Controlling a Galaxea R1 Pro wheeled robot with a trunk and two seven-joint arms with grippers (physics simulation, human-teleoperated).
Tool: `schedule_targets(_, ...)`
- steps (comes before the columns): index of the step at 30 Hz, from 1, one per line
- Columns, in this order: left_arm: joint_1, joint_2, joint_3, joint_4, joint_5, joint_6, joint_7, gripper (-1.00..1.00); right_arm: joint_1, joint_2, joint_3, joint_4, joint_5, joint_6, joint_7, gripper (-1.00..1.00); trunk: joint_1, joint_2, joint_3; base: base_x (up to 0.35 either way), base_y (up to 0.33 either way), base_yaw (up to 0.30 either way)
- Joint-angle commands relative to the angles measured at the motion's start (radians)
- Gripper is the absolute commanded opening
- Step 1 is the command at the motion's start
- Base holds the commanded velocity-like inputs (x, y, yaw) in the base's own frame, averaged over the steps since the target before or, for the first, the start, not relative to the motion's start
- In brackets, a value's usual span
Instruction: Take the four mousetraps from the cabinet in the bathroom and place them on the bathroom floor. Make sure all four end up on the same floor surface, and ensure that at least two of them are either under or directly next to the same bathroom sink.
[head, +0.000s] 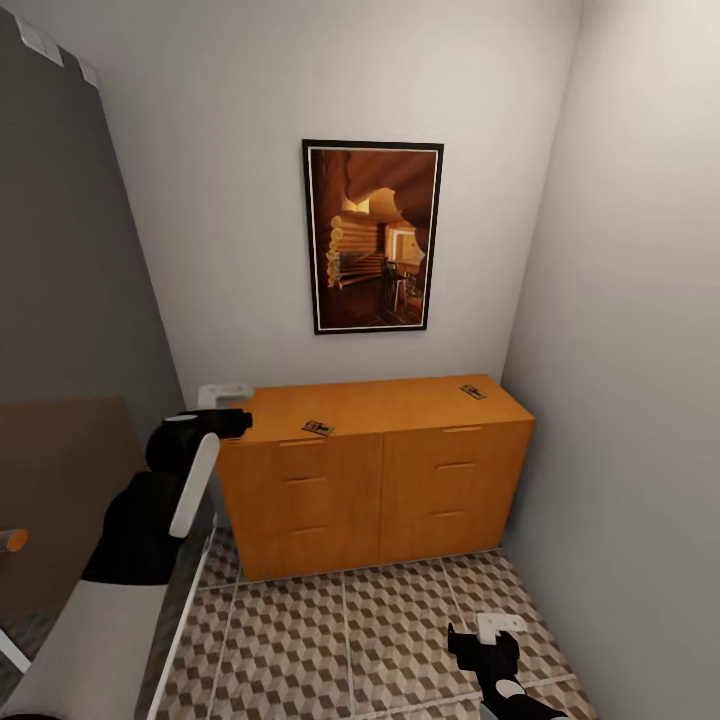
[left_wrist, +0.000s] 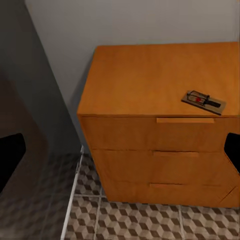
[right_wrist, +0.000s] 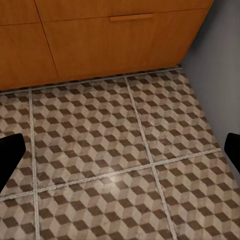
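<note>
The orange-brown cabinet (head: 372, 490) stands against the back wall, its drawers shut. Two mousetraps lie on its flat top: one near the front edge, left of the middle (head: 318, 428), and one at the far right corner (head: 473, 391). In the left wrist view the nearer mousetrap (left_wrist: 203, 101) lies just above a drawer handle. My left gripper (head: 232, 422) hovers open beside the cabinet's left end at top height, holding nothing. My right gripper (head: 480, 640) hangs open and low over the patterned bathroom floor (head: 330, 640) in front of the cabinet.
A framed picture (head: 372, 236) hangs above the cabinet. A grey wall (head: 640, 420) closes the right side close to the cabinet. A dark grey panel (head: 60, 300) and a brown wooden surface (head: 60, 480) stand on the left behind my left arm.
</note>
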Motion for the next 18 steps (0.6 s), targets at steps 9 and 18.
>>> schedule_targets(9, -0.025, 0.018, -0.075, -0.019, 0.015, 0.026, -0.064, 1.00, -0.001, 0.000, 0.009, 0.001, -0.010, -0.003, -0.003, 1.00, 0.001, -0.002, -0.002, 0.000, 0.000, 0.000)
schedule_targets(18, -0.027, 0.165, -0.180, -0.027, 0.016, 0.028, -0.444, 1.00, -0.001, 0.000, 0.009, 0.001, -0.010, -0.003, -0.003, 1.00, 0.001, -0.002, -0.002, 0.000, 0.000, 0.000)
